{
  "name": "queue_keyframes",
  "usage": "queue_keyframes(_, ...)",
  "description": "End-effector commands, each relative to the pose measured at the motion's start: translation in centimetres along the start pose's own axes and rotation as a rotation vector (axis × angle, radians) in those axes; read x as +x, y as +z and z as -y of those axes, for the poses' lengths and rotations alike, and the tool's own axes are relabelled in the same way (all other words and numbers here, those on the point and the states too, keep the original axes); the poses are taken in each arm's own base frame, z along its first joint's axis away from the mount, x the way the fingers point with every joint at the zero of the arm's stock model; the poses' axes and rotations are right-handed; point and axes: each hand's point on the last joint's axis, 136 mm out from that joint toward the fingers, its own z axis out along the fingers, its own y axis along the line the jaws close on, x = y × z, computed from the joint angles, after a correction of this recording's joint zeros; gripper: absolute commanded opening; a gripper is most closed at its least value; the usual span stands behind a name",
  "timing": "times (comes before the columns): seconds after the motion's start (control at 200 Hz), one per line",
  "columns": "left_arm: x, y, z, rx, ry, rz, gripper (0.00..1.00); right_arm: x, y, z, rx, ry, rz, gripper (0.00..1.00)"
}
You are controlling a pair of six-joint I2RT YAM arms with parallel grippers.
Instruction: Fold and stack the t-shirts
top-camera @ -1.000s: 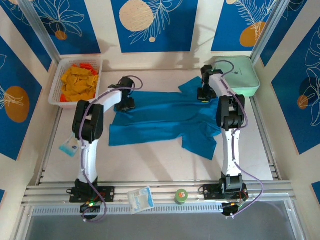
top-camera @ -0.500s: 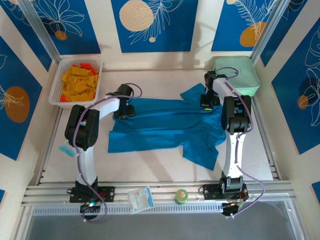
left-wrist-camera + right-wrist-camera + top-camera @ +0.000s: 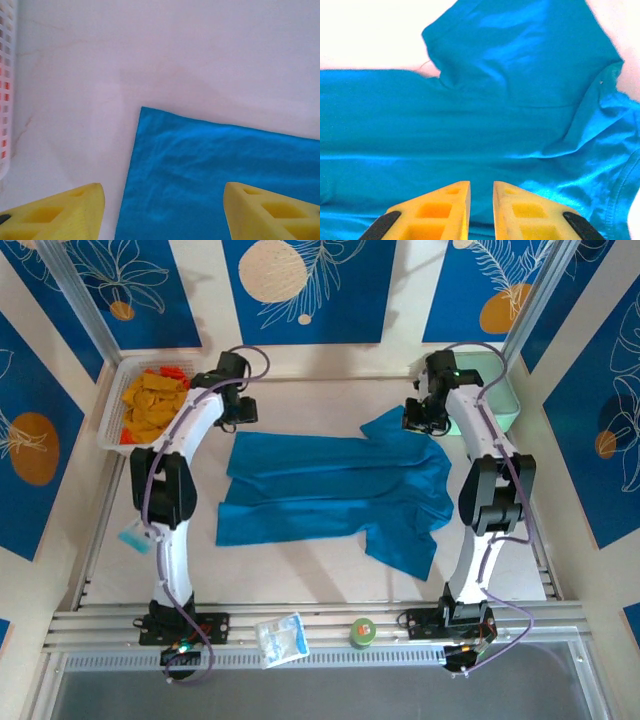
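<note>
White basket of orange cloth sits off to the left of the left gripper. That gripper hangs released, fingers spread wide with nothing in them. A corner of the teal t-shirt lies flat on the table just ahead of it, one finger over cloth, the other over bare table. The right gripper hovers over the shirt's sleeve end, jaws barely parted, pinching nothing. A mint-green case sits just to its right.
</note>
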Motion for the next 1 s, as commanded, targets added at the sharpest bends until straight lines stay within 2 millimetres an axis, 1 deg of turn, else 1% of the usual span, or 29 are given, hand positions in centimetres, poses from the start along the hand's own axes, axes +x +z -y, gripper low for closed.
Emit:
queue_keyframes(0.0,2.0,2.6,0.0,0.034,0.07,-0.127,0.63,2.1,0.4,-0.9,-0.052,0.015,-0.046,0.19)
queue_keyframes(0.225,0.8,4.9,-0.6,0.043,0.087,-0.122,0.62,4.9,1.0,-1.3,-0.062,0.011,-0.067,0.18)
queue_keyframes(0.425,0.5,6.7,-1.3,0.044,0.099,-0.127,0.61,6.9,1.7,-0.9,-0.052,0.018,-0.089,0.18)
queue_keyframes(0.66,1.0,9.0,-2.0,0.024,0.116,-0.164,0.6,7.5,2.1,-0.6,-0.042,0.018,-0.108,0.16)
queue_keyframes(0.75,1.0,10.0,-1.8,0.034,0.122,-0.171,0.59,7.8,2.1,-0.5,-0.037,0.015,-0.115,0.16)
queue_keyframes(0.825,1.2,10.9,-1.6,0.04,0.126,-0.194,0.56,8.1,2.1,-0.4,-0.031,0.015,-0.118,0.15)
queue_keyframes(0.891,1.6,11.7,-1.8,0.03,0.13,-0.221,0.55,8.4,2.1,-0.4,-0.031,0.016,-0.122,0.14)
queue_keyframes(0.996,1.8,12.0,-1.6,0.039,0.129,-0.239,0.52,8.9,2.2,-0.4,-0.036,0.019,-0.126,0.13)
